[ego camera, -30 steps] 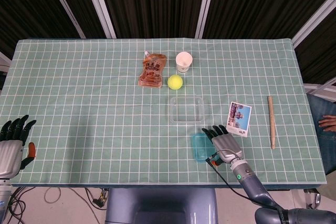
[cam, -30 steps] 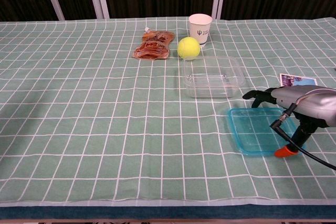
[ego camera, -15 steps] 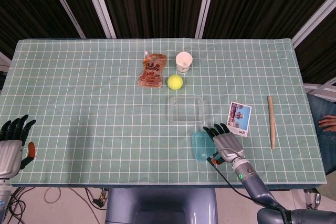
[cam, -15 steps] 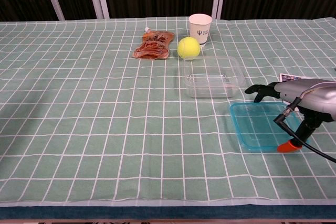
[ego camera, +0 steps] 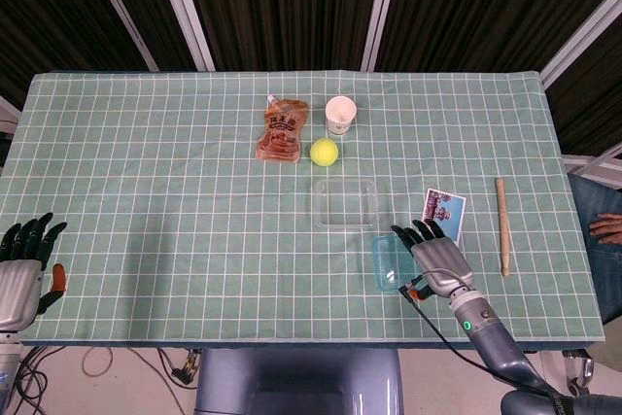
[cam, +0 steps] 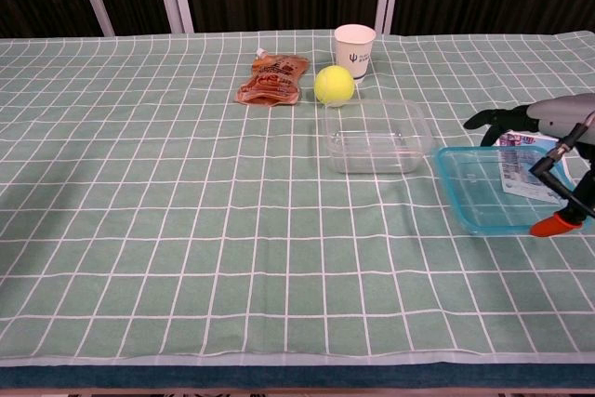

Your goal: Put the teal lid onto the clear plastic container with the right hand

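Lid (cam: 488, 190) gripped in right hand (ego camera: 439, 260), carried clear of the cloth and tilted, near-edge up in the head view, just right of the clear container (cam: 376, 135). Container sits open, near table (ego camera: 146, 191) centre, in front of the yellow ball (ego camera: 324, 151); not touched. Judged step: transport, lid lifted, not over the container. Next move calls for carrying the lid farther back and to the right, clear of the photo card, then lowering it to the cloth. Left hand (ego camera: 21, 274) holds nothing, fingers spread, at the near left table edge.
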You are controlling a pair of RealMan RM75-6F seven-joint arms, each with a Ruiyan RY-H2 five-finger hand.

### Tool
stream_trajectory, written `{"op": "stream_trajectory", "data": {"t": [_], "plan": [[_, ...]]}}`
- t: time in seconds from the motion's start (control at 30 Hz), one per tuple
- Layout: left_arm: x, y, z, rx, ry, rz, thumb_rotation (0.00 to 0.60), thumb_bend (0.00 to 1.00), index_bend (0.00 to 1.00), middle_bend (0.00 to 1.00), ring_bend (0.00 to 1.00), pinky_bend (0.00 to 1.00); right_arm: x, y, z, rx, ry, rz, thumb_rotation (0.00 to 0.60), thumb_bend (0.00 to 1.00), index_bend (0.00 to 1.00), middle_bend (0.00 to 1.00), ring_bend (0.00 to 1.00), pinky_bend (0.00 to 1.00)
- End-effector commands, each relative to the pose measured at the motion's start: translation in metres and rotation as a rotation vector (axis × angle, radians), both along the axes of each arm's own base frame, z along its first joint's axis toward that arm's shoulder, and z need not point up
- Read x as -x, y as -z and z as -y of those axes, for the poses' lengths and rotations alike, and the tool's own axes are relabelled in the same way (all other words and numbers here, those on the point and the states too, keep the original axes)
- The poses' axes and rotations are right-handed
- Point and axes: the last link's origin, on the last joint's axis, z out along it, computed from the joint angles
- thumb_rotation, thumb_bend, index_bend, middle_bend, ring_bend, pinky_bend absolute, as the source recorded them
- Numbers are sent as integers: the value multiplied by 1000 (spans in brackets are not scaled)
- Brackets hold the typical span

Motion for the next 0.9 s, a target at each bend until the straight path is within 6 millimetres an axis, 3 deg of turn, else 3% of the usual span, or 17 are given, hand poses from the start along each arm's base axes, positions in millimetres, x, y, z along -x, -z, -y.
{"op": "stream_trajectory", "data": {"t": [0.03, 0.47, 0.9], "plan": [[0, 0, 0, 0, 0, 1, 600, 646, 111, 0, 0, 0, -4, -13, 2, 3, 12, 6, 600, 292, 9, 432, 58, 0], [-1, 0, -1, 0, -1, 12, 600, 646, 111, 0, 0, 0, -40, -57, 33, 28, 44, -28, 600, 292, 9, 436, 58, 0], [2, -2, -6, -17, -12, 11, 600, 646, 111, 0, 0, 0, -87, -44, 74, -8, 79, -70, 600, 293, 11, 436, 58, 0]]}}
